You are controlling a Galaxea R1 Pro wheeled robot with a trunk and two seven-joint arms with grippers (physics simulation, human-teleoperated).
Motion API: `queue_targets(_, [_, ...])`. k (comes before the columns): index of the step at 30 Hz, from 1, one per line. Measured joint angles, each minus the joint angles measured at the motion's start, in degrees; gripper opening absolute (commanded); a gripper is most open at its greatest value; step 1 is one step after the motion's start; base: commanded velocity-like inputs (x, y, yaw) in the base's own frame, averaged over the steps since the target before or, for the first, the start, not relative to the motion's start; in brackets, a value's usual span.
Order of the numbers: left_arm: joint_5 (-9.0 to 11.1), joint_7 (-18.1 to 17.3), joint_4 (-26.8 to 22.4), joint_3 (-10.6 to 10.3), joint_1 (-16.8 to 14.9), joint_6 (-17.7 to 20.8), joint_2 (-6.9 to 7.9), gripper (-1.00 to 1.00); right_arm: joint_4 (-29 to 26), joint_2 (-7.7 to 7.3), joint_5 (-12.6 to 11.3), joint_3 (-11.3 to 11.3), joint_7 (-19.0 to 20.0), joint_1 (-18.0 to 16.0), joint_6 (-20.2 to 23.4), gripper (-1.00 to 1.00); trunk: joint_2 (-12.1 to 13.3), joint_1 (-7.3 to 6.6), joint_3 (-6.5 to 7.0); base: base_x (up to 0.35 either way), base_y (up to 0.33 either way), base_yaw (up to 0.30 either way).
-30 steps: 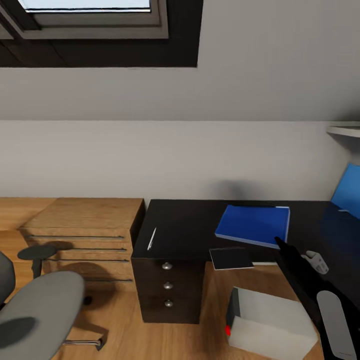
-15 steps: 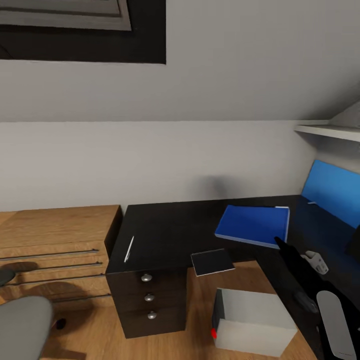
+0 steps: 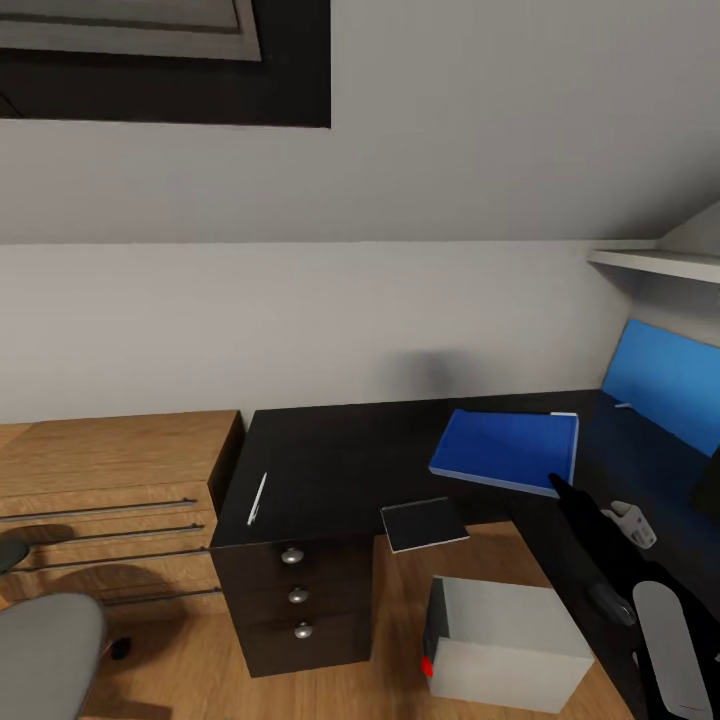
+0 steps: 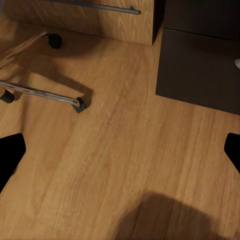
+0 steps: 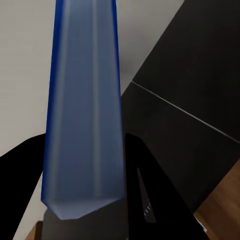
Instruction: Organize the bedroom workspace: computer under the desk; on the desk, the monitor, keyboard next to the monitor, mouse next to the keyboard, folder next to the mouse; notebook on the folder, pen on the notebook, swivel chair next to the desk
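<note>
Folder (image 3: 508, 448) level in right jaws' pinch, long axis pointing wallward, left jaws spread

1. A black drawer cabinet (image 3: 300, 600) stands on the wooden floor (image 3: 400, 590), with three round metal knobs down its front.
2. Beside it, toward the left, sits a light-wood chest (image 3: 110, 490) with long thin metal handles across its drawer fronts.
3. A grey wall (image 3: 300, 320) runs behind the furniture, sloping inward above a horizontal crease.
4. A dark-framed window (image 3: 160, 60) is set into the sloped part at upper left.
5. A pale shelf (image 3: 655, 262) juts from the wall at the right edge.
6. In the left wrist view, the wooden floor (image 4: 125, 150) shows a dark shadow near one edge.
</note>
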Motion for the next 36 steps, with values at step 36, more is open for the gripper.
queue_targets(36, [0.1, 0.1, 0.0, 0.0, 0.0, 0.0, -0.28, 1.00, 47.0, 9.17, -1.0, 0.4, -8.8, -25.8, -60.4, -1.00, 0.0, 0.00, 0.00, 0.000, 0.000, 0.000])
